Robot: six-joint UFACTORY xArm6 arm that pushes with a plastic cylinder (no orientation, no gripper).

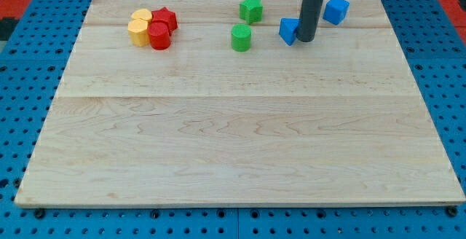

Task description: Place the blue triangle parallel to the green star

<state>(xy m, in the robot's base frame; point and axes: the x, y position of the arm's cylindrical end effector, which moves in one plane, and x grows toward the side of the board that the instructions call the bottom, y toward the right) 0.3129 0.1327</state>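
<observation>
On the wooden board [240, 144]: two blue blocks, a triangle [289, 30] and a cube [336, 10]; two green, a star [251, 9] and a cylinder [241, 37]; two red [164, 19] [159, 35]; two yellow [141, 16] [138, 32]; eight total.

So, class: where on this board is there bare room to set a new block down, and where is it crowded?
Bare: everything below the block row, down to the wooden board's bottom edge. Crowded: the top strip, with the yellow and red cluster at the left, then the green star, green cylinder, blue triangle touching my tip, and blue cube.
</observation>
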